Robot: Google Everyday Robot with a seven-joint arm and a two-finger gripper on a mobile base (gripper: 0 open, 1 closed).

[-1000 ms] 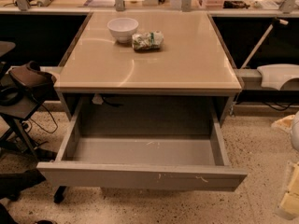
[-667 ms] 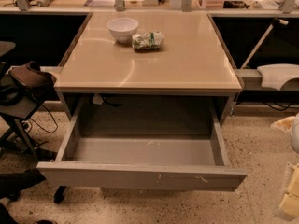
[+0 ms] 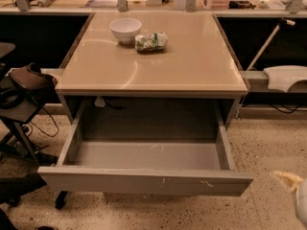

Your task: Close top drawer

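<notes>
The top drawer (image 3: 144, 178) is a wide grey metal drawer, pulled far out from under the beige tabletop (image 3: 158, 66). Its inside is empty. Its flat handleless front faces me and has small white scuffs right of centre. My gripper (image 3: 293, 188) shows only as a pale, yellowish tip with a white body at the bottom right corner. It is to the right of the drawer's front right corner, apart from it and touching nothing.
A white bowl (image 3: 125, 29) and a crumpled green-white packet (image 3: 150, 41) sit at the back of the tabletop. A dark stand with a bag (image 3: 26, 87) is at the left. A white object (image 3: 285, 76) rests on a rail at the right. The floor is speckled.
The pale gripper parts at the right edge have shifted lower, toward the bottom right corner. The drawer stands open as before.
</notes>
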